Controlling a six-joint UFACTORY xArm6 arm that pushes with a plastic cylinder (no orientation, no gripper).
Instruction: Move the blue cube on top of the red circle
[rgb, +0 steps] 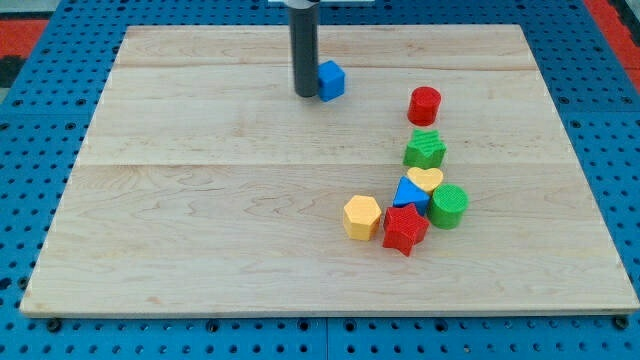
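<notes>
The blue cube (331, 80) sits on the wooden board near the view's top, just left of centre-right. My tip (305, 94) stands right beside the cube's left side, touching it or nearly so. The red circle (425, 105), a short red cylinder, lies to the right of the cube and slightly lower in the view, about a hand's width away.
Below the red circle lies a cluster: a green star (426, 149), a yellow heart (426, 179), a blue triangle (408, 193), a green cylinder (449, 206), a red star (405, 229) and a yellow hexagon (361, 217). The board (200, 200) rests on a blue pegboard.
</notes>
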